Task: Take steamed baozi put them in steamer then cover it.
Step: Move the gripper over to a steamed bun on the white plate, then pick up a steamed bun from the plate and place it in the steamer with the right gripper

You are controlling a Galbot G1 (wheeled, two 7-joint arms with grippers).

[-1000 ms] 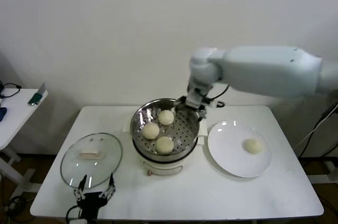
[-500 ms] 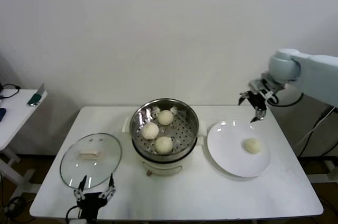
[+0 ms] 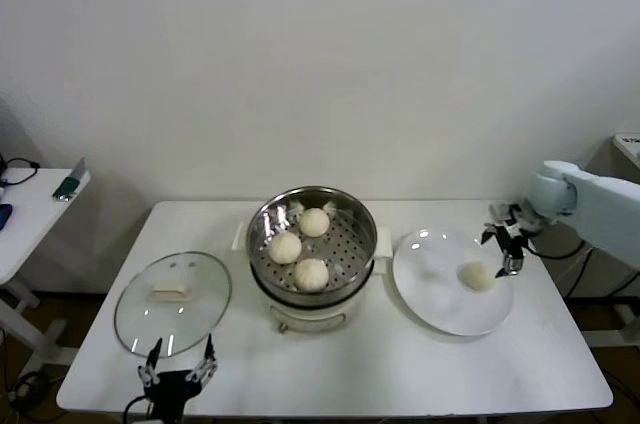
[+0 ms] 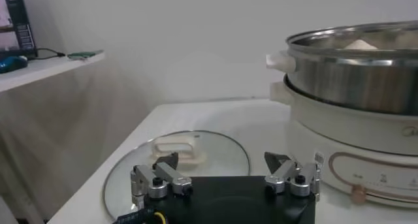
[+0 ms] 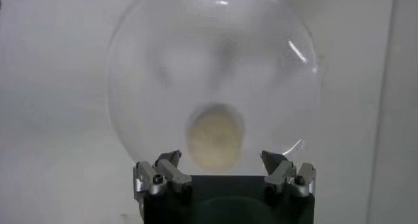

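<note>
Right gripper (image 3: 508,248), jaws open and empty, has swung from the shiny steel steamer (image 3: 312,242) to the last cream-white baozi (image 3: 479,276), right of frame; three already loaded.

The head camera looked forward and down over the whole table (image 3: 400,364). The left wrist camera sat low beside the steamer (image 4: 366,81) (side-on); the right wrist camera faced the plate (image 5: 144,68) closely. Only the latter scene appeared from overhead.

white table (image 3: 360,364), white plate (image 3: 435,304) on it, side table (image 3: 25,209) beyond
</note>
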